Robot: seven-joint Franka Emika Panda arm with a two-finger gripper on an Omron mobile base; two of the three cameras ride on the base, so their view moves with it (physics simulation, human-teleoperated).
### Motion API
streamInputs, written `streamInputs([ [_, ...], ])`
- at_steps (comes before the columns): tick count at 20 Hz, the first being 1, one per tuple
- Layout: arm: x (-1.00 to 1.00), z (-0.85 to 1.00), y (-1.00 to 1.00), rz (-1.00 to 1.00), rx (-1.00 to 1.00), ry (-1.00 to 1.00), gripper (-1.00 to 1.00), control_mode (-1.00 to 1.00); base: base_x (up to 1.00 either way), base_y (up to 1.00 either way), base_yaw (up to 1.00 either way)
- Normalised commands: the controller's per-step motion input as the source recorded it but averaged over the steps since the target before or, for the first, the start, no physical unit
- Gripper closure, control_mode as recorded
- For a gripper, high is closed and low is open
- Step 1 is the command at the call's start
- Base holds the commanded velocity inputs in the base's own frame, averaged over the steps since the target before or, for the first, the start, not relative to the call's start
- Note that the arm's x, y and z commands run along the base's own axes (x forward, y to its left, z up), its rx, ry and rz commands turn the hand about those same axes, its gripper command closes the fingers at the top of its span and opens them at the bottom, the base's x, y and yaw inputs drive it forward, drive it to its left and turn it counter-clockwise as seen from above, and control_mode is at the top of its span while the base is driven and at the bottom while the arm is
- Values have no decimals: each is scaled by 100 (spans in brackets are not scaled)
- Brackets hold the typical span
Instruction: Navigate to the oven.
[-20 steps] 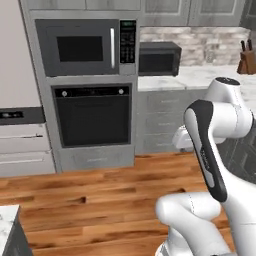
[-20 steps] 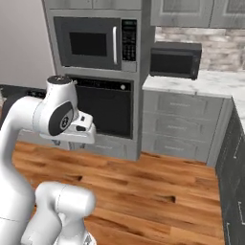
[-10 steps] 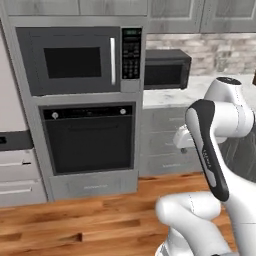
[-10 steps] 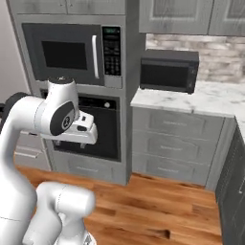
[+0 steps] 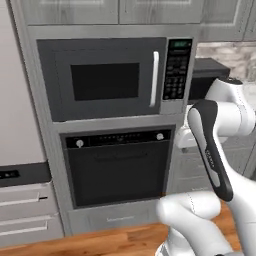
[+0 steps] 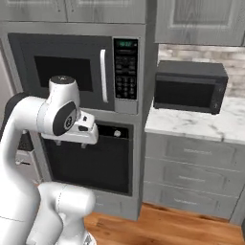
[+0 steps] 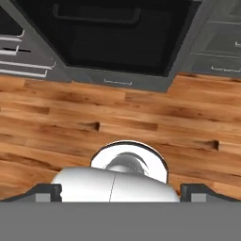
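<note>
The light here is soft and even, with no clear source and hardly a cast shadow. The grey cabinets (image 5: pixel 75 10) look flat and matte. The oven (image 5: pixel 117 167) door is a dull black with no reflection in it, and the microwave (image 5: pixel 112 80) window is the same. The white arm (image 6: pixel 52 119) shades gently toward grey on its underside. Everything is a little soft and blocky, the keypad digits unreadable. The wooden floor (image 7: pixel 141 113) shows grain clearly, without glare.
</note>
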Motion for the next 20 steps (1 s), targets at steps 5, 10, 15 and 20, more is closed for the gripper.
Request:
streamInputs([
  [5, 0, 0, 0, 0, 0, 0, -100, 100, 100, 100, -9],
  [10, 0, 0, 0, 0, 0, 0, -100, 100, 100, 36, -13],
  [15, 0, 0, 0, 0, 0, 0, -100, 100, 100, -33, -27],
  [20, 0, 0, 0, 0, 0, 0, -100, 100, 100, -18, -33],
])
